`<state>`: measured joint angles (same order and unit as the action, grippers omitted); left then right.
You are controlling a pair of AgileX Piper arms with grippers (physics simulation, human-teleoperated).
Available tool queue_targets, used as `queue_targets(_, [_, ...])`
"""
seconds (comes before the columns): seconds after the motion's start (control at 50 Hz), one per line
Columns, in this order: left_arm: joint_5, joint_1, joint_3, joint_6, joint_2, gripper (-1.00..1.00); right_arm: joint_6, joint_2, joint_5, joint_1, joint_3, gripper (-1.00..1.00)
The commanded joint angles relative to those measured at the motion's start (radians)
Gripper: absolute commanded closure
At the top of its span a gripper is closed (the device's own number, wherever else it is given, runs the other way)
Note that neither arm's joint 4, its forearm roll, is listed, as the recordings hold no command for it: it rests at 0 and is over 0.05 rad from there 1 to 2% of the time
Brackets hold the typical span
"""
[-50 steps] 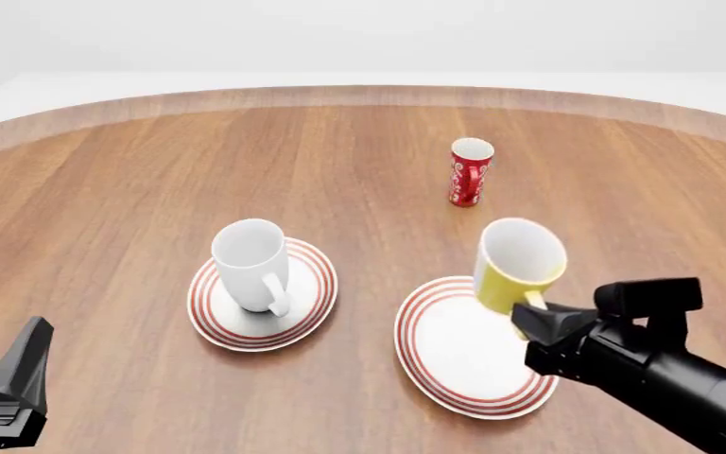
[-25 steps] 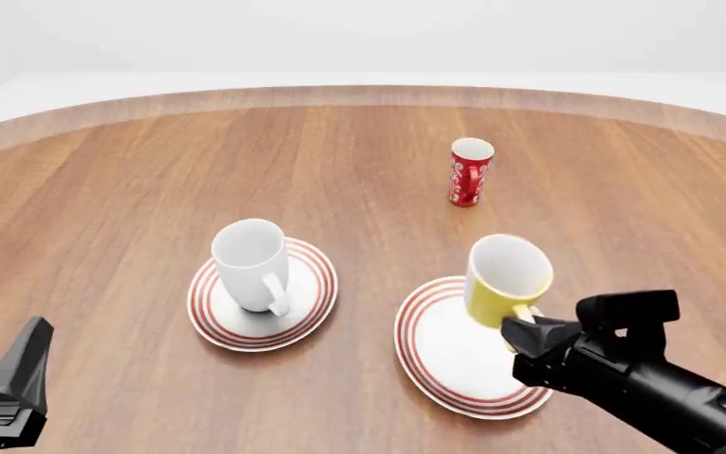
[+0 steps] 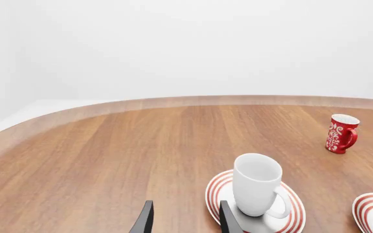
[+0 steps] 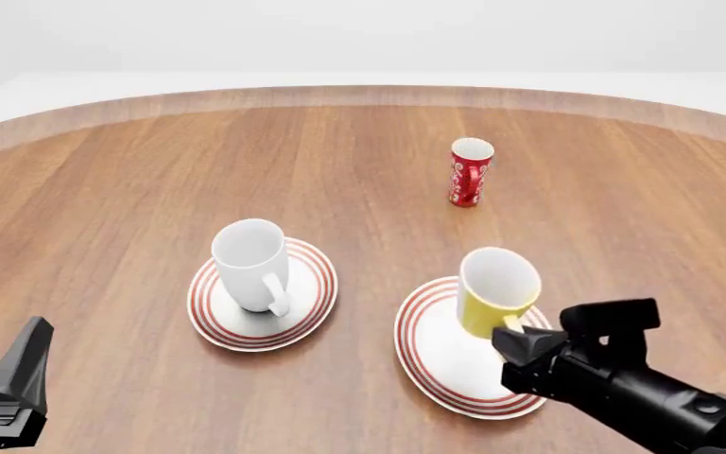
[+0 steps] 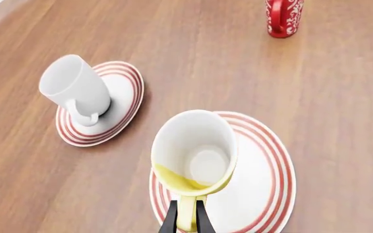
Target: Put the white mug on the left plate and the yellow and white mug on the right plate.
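Since the earlier front frames we note the yellow and white mug (image 4: 498,292) has come down and leftward, from beyond the upper right rim of the right plate (image 4: 433,355) to over that plate's middle; the right gripper (image 4: 514,333) followed it down and leftward. The fingers are clamped on the yellow handle, seen edge-on in the right wrist view (image 5: 186,216). We cannot tell from either view whether the mug's base is already touching the plate or just above it. The white mug (image 4: 252,263) stands upright on the left plate (image 4: 218,320), left of centre in the front view, handle toward the camera. The left gripper (image 3: 185,218) sits low at the bottom of its wrist view, fingers apart, holding nothing. A red cup (image 4: 469,171) stands well apart, upper centre. Risks, as we judge them: releasing while the mug is tilted or not seated could tip it off the plate; a handle-only grip may let it swing; withdrawing sideways could drag the handle and slide mug or plate.
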<state>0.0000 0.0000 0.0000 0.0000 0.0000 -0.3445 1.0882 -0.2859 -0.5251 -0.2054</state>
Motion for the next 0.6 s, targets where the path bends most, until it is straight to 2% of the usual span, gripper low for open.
queue_targets(0.02, [0.0,0.0,0.0,0.0,0.0,-1.0,-0.014,0.031,-0.035,-0.004,0.008,1.0])
queue_targets(0.6, [0.0,0.0,0.0,0.0,0.0,-1.0,-0.034,0.15,-0.144,0.0,0.026,1.0])
